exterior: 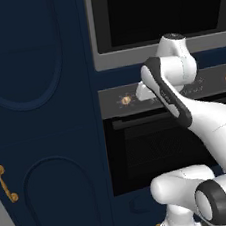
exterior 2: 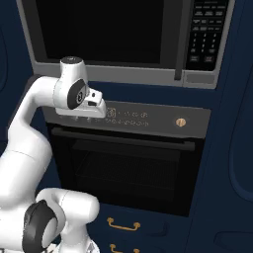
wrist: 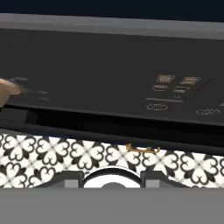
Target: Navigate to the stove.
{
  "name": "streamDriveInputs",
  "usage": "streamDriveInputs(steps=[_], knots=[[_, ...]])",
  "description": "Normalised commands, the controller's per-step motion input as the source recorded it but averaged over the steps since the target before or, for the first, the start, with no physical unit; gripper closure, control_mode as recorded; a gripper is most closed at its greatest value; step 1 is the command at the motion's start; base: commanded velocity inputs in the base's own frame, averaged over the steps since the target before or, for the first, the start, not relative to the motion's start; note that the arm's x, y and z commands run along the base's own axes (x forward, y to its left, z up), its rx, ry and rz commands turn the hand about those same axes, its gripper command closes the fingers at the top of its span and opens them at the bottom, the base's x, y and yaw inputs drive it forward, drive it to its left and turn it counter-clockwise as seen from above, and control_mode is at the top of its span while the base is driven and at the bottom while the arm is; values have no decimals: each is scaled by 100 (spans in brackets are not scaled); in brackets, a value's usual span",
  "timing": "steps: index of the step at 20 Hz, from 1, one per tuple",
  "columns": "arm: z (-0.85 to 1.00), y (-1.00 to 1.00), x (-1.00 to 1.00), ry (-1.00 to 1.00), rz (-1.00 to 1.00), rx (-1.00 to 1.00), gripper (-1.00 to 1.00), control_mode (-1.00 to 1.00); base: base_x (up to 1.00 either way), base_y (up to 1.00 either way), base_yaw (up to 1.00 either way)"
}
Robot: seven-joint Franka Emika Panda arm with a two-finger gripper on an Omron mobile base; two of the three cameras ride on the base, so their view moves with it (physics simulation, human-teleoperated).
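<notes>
Left base view had you parked square against a black built-in wall oven with a dark glass door (exterior: 156,154), its grey control strip (exterior: 118,100) dotted with a small brass knob (exterior: 126,100), and a tall navy cabinet door with an oval moulding (exterior: 43,144) and a curved brass handle (exterior: 6,184) off to the left. Your white arm folded up in front of that oven, and the gripper (wrist: 112,179) sat level with the control strip: in the hand view its two dark finger tips (wrist: 70,178) barely rose above the bottom, with nothing between them, though how wide they stood I could not tell.

Right base view gave you the black microwave with a grey frame and keypad (exterior 2: 205,34) above the oven, a long dark bar handle (exterior 2: 123,139) across the oven door, and navy drawers with brass pulls (exterior 2: 123,226) below. Hand view looked down over glossy black panel and black-and-white patterned floor tile (wrist: 52,155).

The wide black gas cooktop you wanted was nowhere among these surfaces, so which way it lay from the gripper could not be read here. My judgement: you had the wrong appliance ahead, smooth glass and flat steel, no grates, and the base needed to drive sideways along the cabinets.
</notes>
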Motion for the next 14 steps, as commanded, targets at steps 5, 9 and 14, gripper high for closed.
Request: streamDriveInputs(steps=[5,9,14], knots=[[-10,0,-64,1,0,2,-100,-100,0,0,0],[-19,0,-100,0,-1,11,-100,-100,0,0,0],[-17,0,-100,0,-1,9,-100,-100,0,0,0]])
